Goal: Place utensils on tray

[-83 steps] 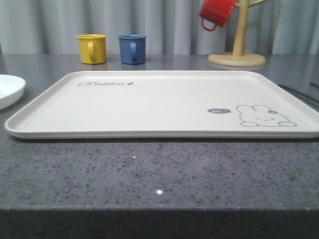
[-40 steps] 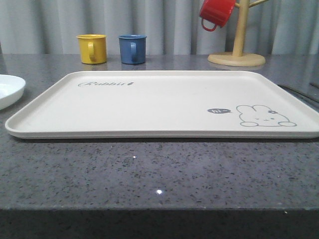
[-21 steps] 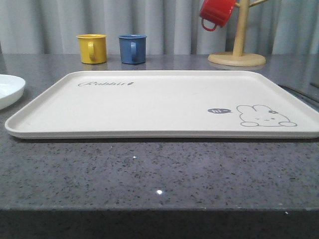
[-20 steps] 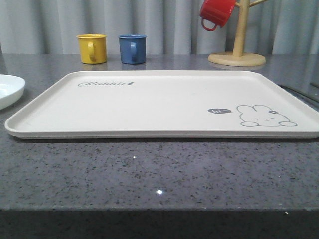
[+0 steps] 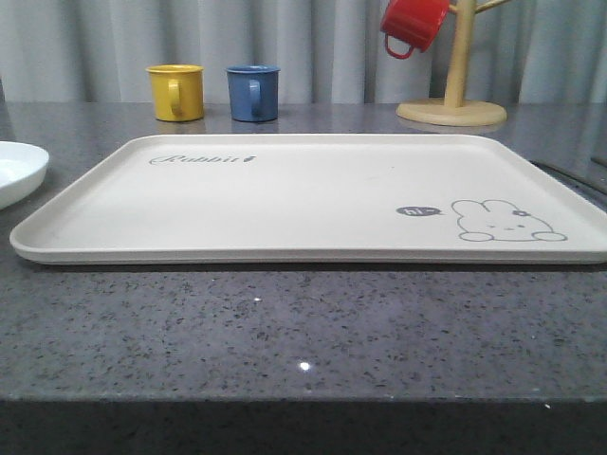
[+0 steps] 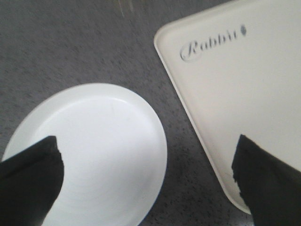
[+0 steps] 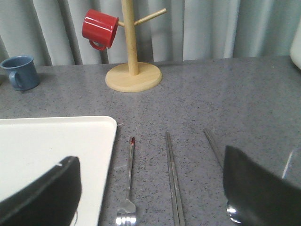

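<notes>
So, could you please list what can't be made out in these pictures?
- Spoon: right wrist view, its bowl mostly hidden behind a dark finger.
- Fork: its tines are cut off by the picture's edge.
- Plate: front view, cut off by the picture's edge; left wrist view, a finger covers part of it.
</notes>
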`<state>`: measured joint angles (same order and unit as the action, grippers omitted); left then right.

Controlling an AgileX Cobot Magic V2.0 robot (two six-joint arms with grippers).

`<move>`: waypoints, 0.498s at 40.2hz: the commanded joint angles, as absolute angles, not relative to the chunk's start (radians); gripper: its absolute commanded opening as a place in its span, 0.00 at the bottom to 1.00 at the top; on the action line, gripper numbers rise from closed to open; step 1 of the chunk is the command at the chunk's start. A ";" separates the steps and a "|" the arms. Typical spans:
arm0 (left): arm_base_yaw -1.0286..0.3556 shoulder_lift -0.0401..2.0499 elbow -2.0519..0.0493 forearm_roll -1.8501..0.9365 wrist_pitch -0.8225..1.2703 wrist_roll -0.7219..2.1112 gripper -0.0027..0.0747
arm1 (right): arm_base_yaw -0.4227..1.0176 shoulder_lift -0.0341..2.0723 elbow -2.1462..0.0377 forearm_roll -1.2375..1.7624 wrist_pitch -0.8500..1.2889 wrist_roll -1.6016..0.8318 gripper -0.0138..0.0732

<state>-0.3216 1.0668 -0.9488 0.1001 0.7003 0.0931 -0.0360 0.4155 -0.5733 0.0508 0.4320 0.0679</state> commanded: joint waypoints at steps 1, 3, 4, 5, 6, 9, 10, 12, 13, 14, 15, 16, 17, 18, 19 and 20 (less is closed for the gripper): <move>-0.357 1.187 -1.076 0.113 0.785 0.097 0.89 | -0.043 0.429 -0.611 0.045 0.356 0.056 0.89; -0.359 1.268 -1.131 0.113 0.859 0.097 0.83 | -0.043 0.429 -0.611 0.045 0.356 0.056 0.89; -0.359 1.311 -1.154 0.113 0.891 0.097 0.79 | -0.043 0.429 -0.611 0.045 0.356 0.056 0.89; -0.357 1.349 -1.180 0.113 0.927 0.097 0.75 | -0.043 0.429 -0.611 0.045 0.356 0.056 0.89; -0.356 1.364 -1.195 0.113 0.946 0.099 0.73 | -0.043 0.429 -0.611 0.045 0.356 0.056 0.89; -0.352 1.436 -1.237 0.121 0.988 0.101 0.65 | -0.043 0.429 -0.611 0.045 0.356 0.056 0.89; -0.352 1.451 -1.244 0.123 0.991 0.104 0.63 | -0.043 0.429 -0.611 0.045 0.356 0.056 0.89; -0.352 1.479 -1.257 0.124 0.999 0.121 0.59 | -0.043 0.429 -0.611 0.045 0.356 0.056 0.89; -0.352 1.489 -1.263 0.121 1.003 0.125 0.57 | -0.043 0.429 -0.611 0.045 0.356 0.056 0.89; -0.352 1.503 -1.268 0.121 1.008 0.125 0.56 | -0.043 0.429 -0.611 0.045 0.356 0.056 0.89; -0.352 1.515 -1.271 0.121 1.014 0.125 0.55 | -0.043 0.429 -0.611 0.045 0.356 0.056 0.89; -0.352 1.521 -1.271 0.121 1.018 0.125 0.55 | -0.043 0.429 -0.611 0.045 0.356 0.056 0.89; -0.347 1.532 -1.273 0.119 1.023 0.125 0.55 | -0.043 0.429 -0.611 0.045 0.356 0.056 0.89; -0.342 1.537 -1.273 0.117 1.023 0.125 0.55 | -0.043 0.429 -0.611 0.045 0.356 0.056 0.89; -0.340 1.543 -1.273 0.112 1.023 0.125 0.55 | -0.043 0.429 -0.611 0.045 0.356 0.056 0.89; -0.332 1.549 -1.273 0.105 1.023 0.125 0.55 | -0.043 0.429 -0.611 0.045 0.356 0.056 0.89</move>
